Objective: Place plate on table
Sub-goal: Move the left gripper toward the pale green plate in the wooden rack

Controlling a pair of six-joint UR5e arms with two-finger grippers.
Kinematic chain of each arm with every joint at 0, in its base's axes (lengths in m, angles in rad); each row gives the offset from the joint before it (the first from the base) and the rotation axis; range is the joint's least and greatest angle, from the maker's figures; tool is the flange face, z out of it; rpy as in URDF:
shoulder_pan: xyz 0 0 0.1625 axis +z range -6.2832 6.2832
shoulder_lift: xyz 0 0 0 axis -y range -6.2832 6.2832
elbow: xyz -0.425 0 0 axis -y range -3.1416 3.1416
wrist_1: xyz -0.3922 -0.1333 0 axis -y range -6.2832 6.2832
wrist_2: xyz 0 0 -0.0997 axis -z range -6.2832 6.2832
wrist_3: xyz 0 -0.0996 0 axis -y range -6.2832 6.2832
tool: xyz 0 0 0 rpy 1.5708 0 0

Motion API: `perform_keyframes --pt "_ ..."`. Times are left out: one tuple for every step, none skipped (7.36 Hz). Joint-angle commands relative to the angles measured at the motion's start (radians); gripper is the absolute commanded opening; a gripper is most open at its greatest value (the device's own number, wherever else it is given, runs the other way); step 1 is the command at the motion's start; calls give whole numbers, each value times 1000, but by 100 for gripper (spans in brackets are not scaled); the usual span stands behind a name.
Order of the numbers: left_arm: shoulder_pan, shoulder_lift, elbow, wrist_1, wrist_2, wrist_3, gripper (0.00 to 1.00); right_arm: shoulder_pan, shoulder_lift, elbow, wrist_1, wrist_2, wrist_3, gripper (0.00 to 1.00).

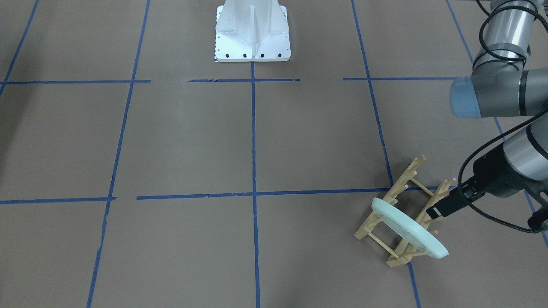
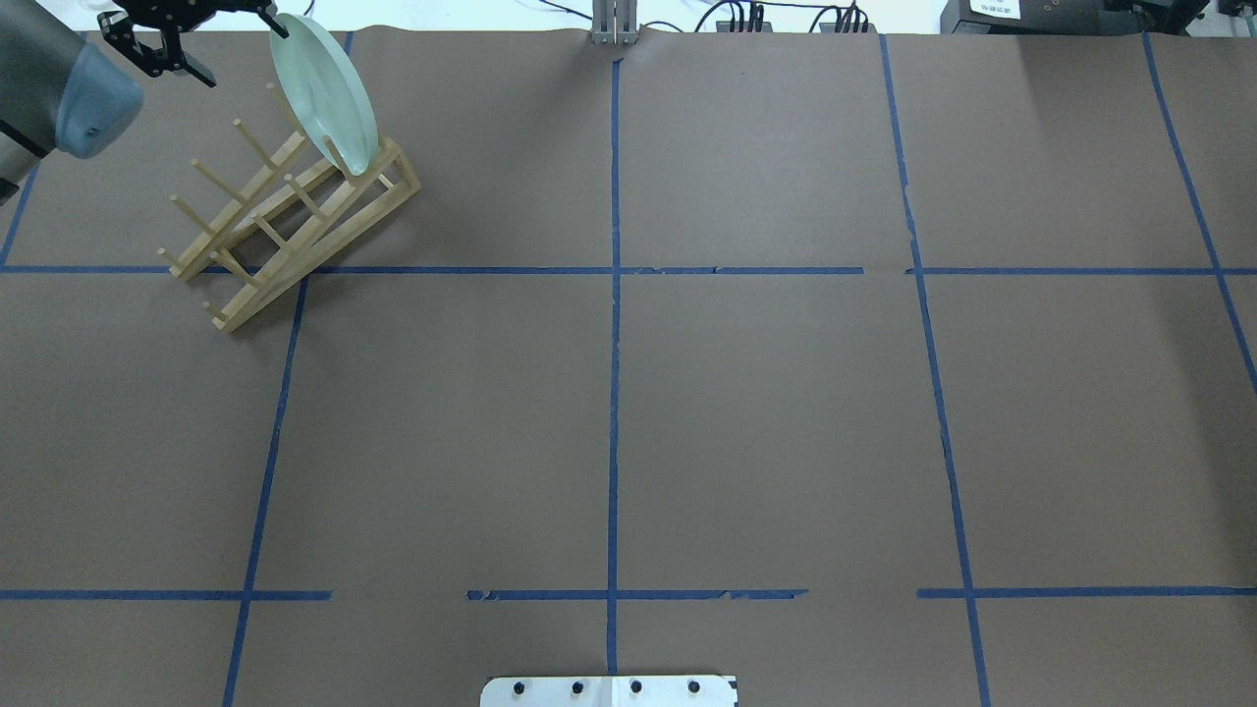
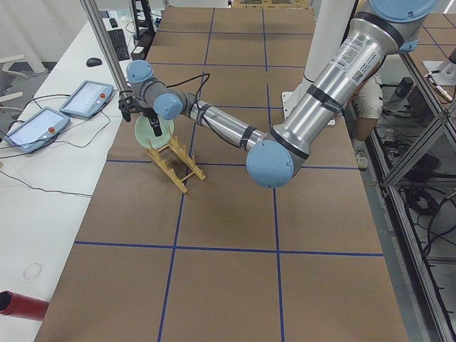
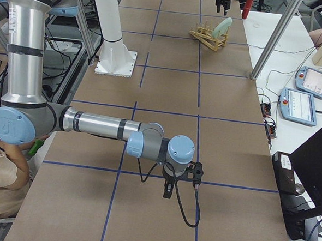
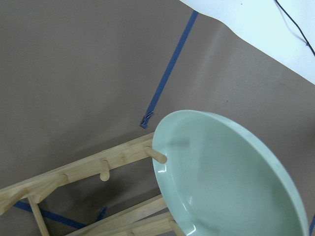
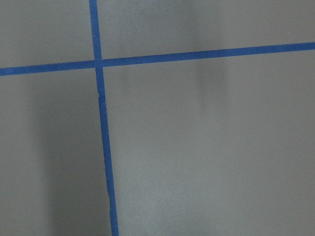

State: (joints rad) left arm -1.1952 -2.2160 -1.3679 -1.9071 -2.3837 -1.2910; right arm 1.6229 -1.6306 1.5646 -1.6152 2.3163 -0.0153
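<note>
The pale mint-green plate (image 1: pixel 406 229) stands on edge, tilted, in the end slot of the wooden peg rack (image 1: pixel 402 179) on the brown table (image 1: pixel 192 141). In the overhead view the plate (image 2: pixel 324 93) and rack (image 2: pixel 314 221) are at the far left. My left gripper (image 2: pixel 241 49) is open, with one fingertip at the plate's upper rim; in the front view it (image 1: pixel 439 210) sits just behind the plate. The left wrist view shows the plate's face (image 5: pixel 226 177) and rack pegs (image 5: pixel 74 174), no fingers. My right gripper (image 4: pixel 167 193) hovers low over the table far from the plate; it is open.
The white robot base (image 1: pixel 252 34) stands at the table's near-robot edge. The table's far edge (image 2: pixel 442 31) runs close behind the rack. Tablets (image 3: pixel 85 98) and a red cylinder (image 3: pixel 21 305) lie on the white side bench beyond the table.
</note>
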Motion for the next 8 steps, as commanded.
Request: perform_keyframes --pt "3 -8 24 -204 108 -255 100 0 0 0 0 0 0 100" --pt "20 -4 42 -365 197 -386 100 0 0 0 0 0 0 100" --pt "28 13 59 -507 248 -513 100 0 0 0 0 0 0 100" --pt "52 28 61 -592 335 -586 100 0 0 0 0 0 0 100" --pt "83 38 62 -605 359 -602 100 0 2 0 0 0 0 100" --pt "85 38 62 -606 357 -605 100 0 0 0 0 0 0 100" --pt "97 41 62 -606 357 -606 100 0 0 0 0 0 0 100" --pt "97 41 62 -609 357 -634 100 0 0 0 0 0 0 100"
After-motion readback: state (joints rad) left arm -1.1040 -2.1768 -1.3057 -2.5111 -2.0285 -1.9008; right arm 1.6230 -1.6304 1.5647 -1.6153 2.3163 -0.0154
